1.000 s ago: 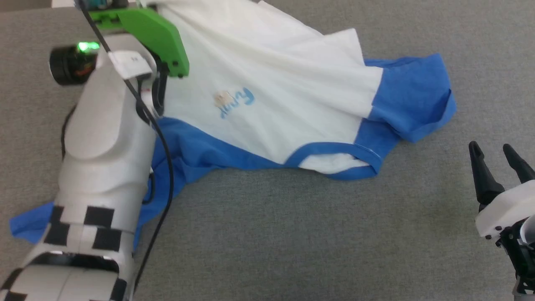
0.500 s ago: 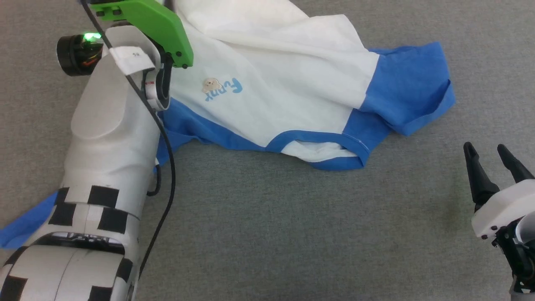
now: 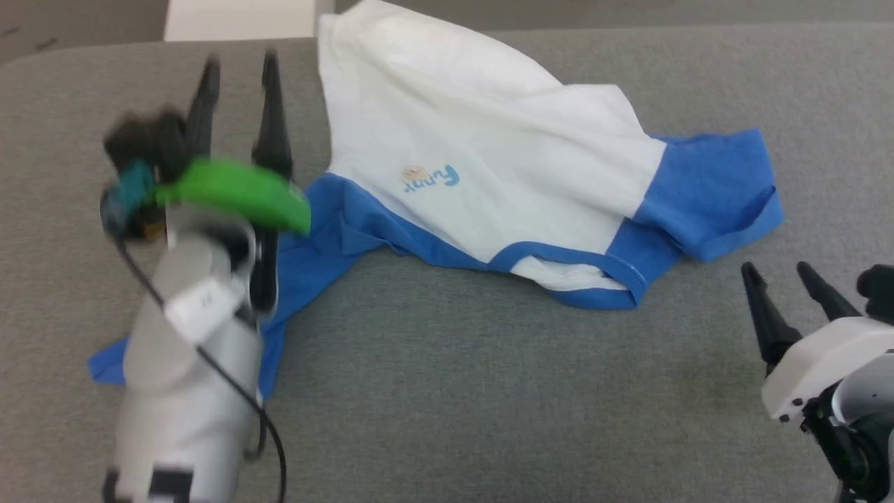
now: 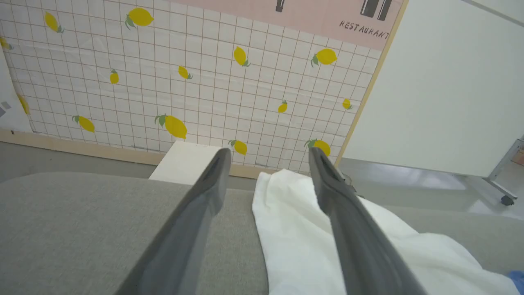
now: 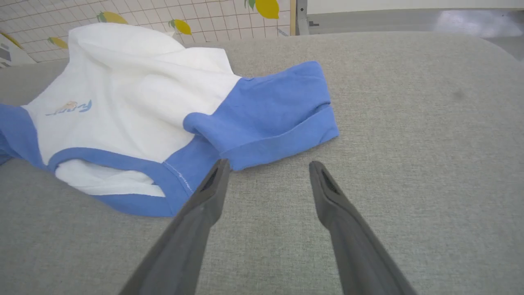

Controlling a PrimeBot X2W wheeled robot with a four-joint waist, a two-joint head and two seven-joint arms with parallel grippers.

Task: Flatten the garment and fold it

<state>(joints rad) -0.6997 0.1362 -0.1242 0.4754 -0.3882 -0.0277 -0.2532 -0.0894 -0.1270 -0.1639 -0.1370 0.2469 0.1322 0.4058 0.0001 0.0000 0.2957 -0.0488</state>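
The garment [image 3: 482, 147], a white T-shirt with blue sleeves and collar, lies crumpled across the grey table [image 3: 454, 391], its collar toward me and its hem at the far edge. Its small "Funny" lettering [image 3: 431, 177] faces up. My left gripper [image 3: 239, 64] stands open and empty just left of the white body, above one blue sleeve [image 3: 307, 244]. The left wrist view has the white cloth [image 4: 294, 229] passing under the right finger. My right gripper [image 3: 774, 267] is open at the lower right, a short way from the other blue sleeve [image 5: 266, 110].
A pale box [image 3: 237, 17] stands beyond the table's far edge. Behind it runs a tiled wall with lemon prints [image 4: 184, 82] and a white panel [image 4: 450, 82]. Bare grey surface stretches in front of the garment and to the right of it.
My left arm has drawn back toward me and let go of the white cloth; its fingers now stand open and bare. The head camera has shifted, and the garment lies flatter.
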